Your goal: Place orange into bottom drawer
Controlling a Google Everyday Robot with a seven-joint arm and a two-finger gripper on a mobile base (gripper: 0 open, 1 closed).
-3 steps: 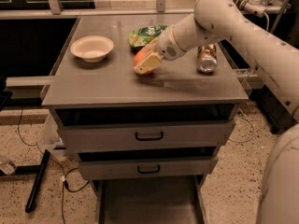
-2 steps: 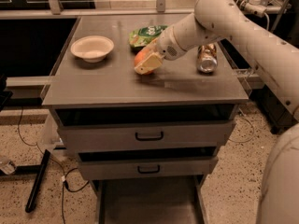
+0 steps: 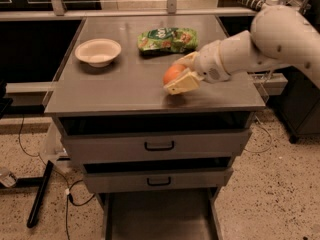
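The orange (image 3: 173, 73), round and orange-red, sits between the pale fingers of my gripper (image 3: 180, 75) just above the grey cabinet top (image 3: 115, 84), near its front right. The gripper is shut on the orange; one finger (image 3: 184, 83) shows below it and the other behind it. My white arm (image 3: 260, 46) comes in from the right. The bottom drawer (image 3: 159, 219) stands pulled open at the foot of the cabinet, showing a flat grey floor between thin side walls. It lies well below and in front of the gripper.
A white bowl (image 3: 98, 52) stands at the top's left. A green snack bag (image 3: 167, 39) lies at the back middle. Two grey drawer fronts with black handles (image 3: 159, 146) (image 3: 159, 181) are slightly open above the bottom drawer. A black stand leg (image 3: 39, 194) lies on the floor, left.
My gripper with the orange has moved toward the front edge of the cabinet top. The shiny can seen earlier at the right is hidden behind my arm now.
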